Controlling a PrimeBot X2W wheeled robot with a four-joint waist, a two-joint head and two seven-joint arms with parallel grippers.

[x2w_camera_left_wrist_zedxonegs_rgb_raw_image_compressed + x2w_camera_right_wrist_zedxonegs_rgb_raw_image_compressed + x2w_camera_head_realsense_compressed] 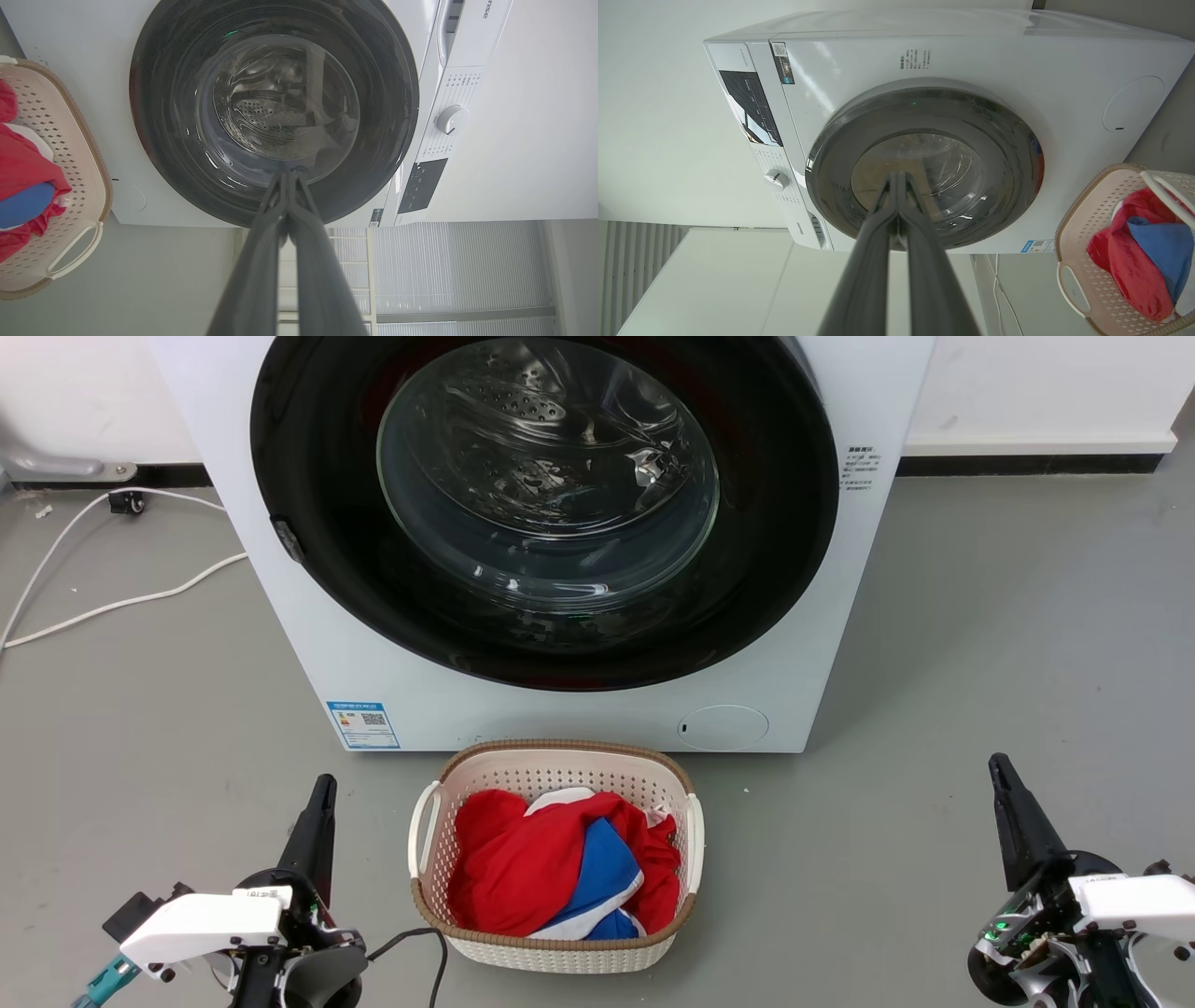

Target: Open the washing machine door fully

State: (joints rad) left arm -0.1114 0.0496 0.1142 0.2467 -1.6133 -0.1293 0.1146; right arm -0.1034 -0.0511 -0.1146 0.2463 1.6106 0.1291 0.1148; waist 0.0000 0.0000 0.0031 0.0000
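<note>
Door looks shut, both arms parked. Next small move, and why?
Probably raise the left gripper toward the small notch on the left rim of the washing machine door: the door sits flush, and that gripper, shut and low, is nearest that side.

Glossy black washing machine door [308, 457], glass centre

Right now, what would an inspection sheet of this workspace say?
Surface: grey floor.
Job's things: washing machine door appears shut on the white washing machine.
Clutter: laundry basket of red and blue clothes before the machine.
End effectors: left end effector and right end effector shut, empty, clear of the door.
Cables: white cable on floor at left; black cable by basket.
Surroundings: white wall behind.
</note>
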